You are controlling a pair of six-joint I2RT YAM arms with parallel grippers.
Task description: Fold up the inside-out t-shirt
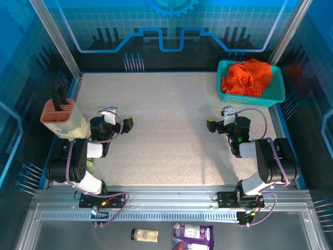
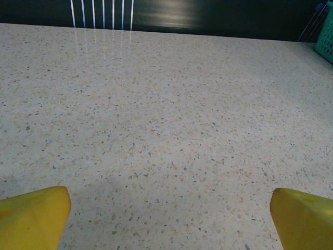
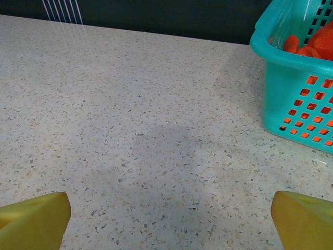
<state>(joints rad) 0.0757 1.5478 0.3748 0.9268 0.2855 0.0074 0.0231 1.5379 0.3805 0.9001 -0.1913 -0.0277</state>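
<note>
The inside-out t-shirt (image 1: 247, 75) is a crumpled bright orange heap inside a teal mesh basket (image 1: 223, 83) at the table's back right. In the right wrist view the t-shirt (image 3: 317, 41) peeks over the rim of the basket (image 3: 296, 99), and orange shows through the holes. My right gripper (image 1: 218, 119) hovers over bare table in front and to the left of the basket, open, its yellow fingertips (image 3: 36, 219) wide apart with nothing between them. My left gripper (image 1: 118, 117) stands open over the table's left side, far from the shirt, with yellow fingertips (image 2: 36, 216) spread and empty.
A cream container with a brown slotted top (image 1: 62, 117) stands at the table's left edge, close to my left arm. A corner of the basket (image 2: 327, 36) shows far right in the left wrist view. A purple packet (image 1: 192, 235) and a small jar (image 1: 144, 235) lie below the arm bases.
</note>
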